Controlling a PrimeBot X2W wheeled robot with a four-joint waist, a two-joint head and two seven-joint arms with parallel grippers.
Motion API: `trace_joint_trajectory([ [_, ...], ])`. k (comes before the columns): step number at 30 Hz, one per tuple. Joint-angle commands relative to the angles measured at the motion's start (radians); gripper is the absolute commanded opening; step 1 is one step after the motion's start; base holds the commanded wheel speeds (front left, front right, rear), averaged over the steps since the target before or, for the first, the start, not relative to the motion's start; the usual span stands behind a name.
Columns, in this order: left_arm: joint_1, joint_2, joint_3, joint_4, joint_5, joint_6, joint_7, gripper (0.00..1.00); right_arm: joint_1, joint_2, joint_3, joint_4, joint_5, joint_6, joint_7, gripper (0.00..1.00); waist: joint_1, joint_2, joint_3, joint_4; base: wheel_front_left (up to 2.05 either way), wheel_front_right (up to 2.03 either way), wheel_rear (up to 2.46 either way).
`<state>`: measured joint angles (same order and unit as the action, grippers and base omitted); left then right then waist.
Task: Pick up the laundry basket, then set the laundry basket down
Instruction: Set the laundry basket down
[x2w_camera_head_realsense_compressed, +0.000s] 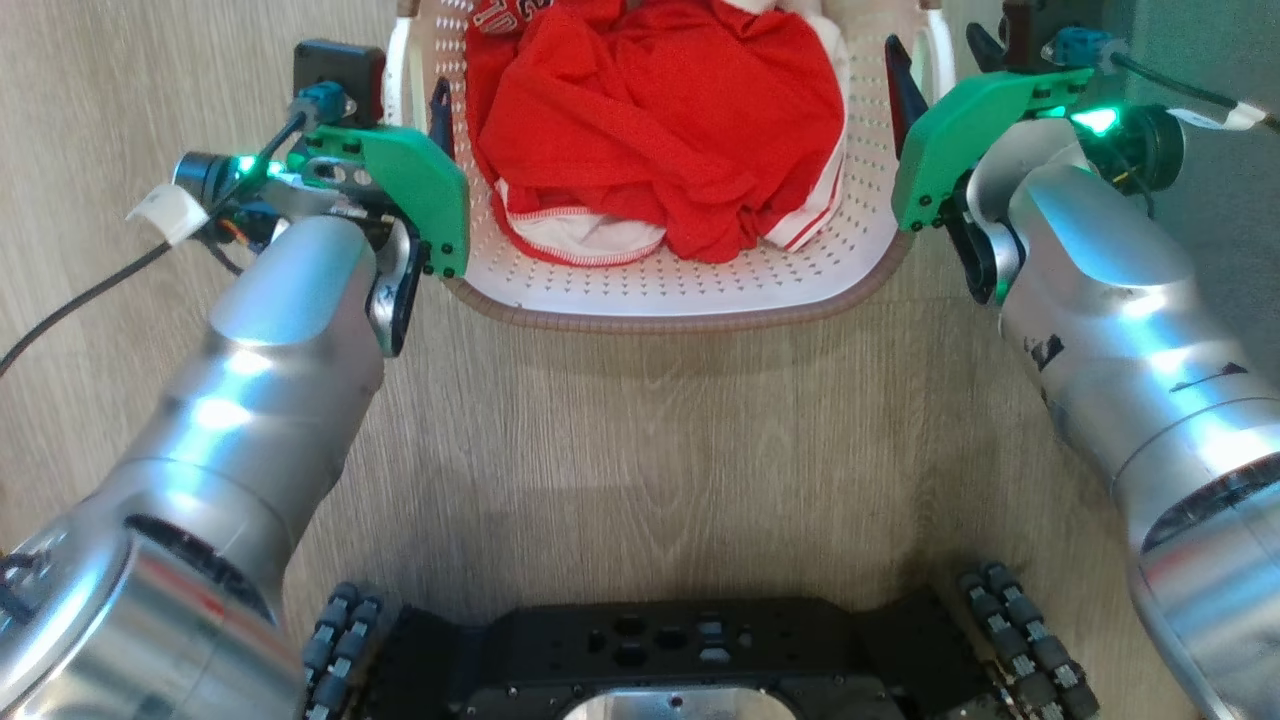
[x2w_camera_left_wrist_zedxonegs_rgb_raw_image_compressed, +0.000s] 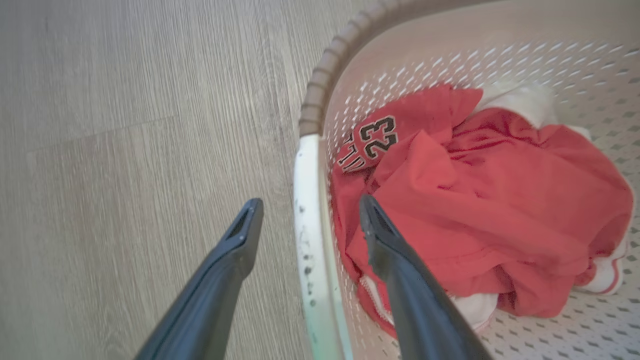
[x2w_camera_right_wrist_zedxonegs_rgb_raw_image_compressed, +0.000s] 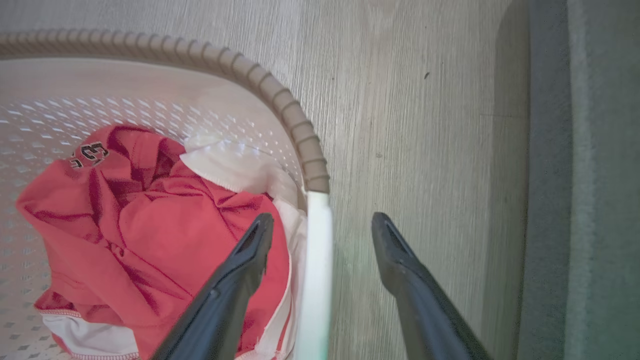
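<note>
Straddling the side handles of the laundry basket (x2w_camera_head_realsense_compressed: 680, 300), which stands on the floor (x2w_camera_head_realsense_compressed: 640, 440) straight ahead of me with a red garment (x2w_camera_head_realsense_compressed: 660, 120) heaped inside, my left fingers (x2w_camera_left_wrist_zedxonegs_rgb_raw_image_compressed: 235, 250) and right fingers (x2w_camera_right_wrist_zedxonegs_rgb_raw_image_compressed: 250, 260) are both spread, one finger inside the wall and one outside, gripping nothing. The left handle (x2w_camera_left_wrist_zedxonegs_rgb_raw_image_compressed: 312, 260) and right handle (x2w_camera_right_wrist_zedxonegs_rgb_raw_image_compressed: 315, 280) each lie in the gap, touching neither finger, so I judge both arms equally near and any next move a squeeze across the handle or a lift clear. The basket's far end is cut off in the head view, leaving its long axis uncertain.
</note>
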<state>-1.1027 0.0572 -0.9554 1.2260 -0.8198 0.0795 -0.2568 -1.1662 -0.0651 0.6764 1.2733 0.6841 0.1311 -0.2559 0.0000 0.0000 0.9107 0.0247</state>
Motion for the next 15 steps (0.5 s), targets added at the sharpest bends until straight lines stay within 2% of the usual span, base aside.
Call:
trace_joint_trajectory([
  [1, 0.037, 0.042, 0.033, -0.037, 0.016, 0.010, -0.005, 1.00, 0.028, 0.015, -0.015, -0.022, -0.023, 0.000, -0.006, 1.00, 0.0000, 0.0000, -0.021, -0.006, 0.00, 0.00, 0.00],
  [11, 0.175, 0.102, 0.216, -0.273, 0.140, 0.060, -0.005, 1.00, 0.117, 0.015, -0.210, -0.133, -0.193, 0.000, -0.006, 1.00, 0.0000, 0.0000, -0.166, -0.024, 0.00, 0.00, 0.00],
  [15, 0.259, 0.105, 0.316, -0.371, 0.200, 0.049, -0.005, 1.00, 0.195, 0.015, -0.288, -0.221, -0.264, 0.000, -0.006, 1.00, 0.0000, 0.0000, -0.241, -0.027, 0.00, 0.00, 0.00],
])
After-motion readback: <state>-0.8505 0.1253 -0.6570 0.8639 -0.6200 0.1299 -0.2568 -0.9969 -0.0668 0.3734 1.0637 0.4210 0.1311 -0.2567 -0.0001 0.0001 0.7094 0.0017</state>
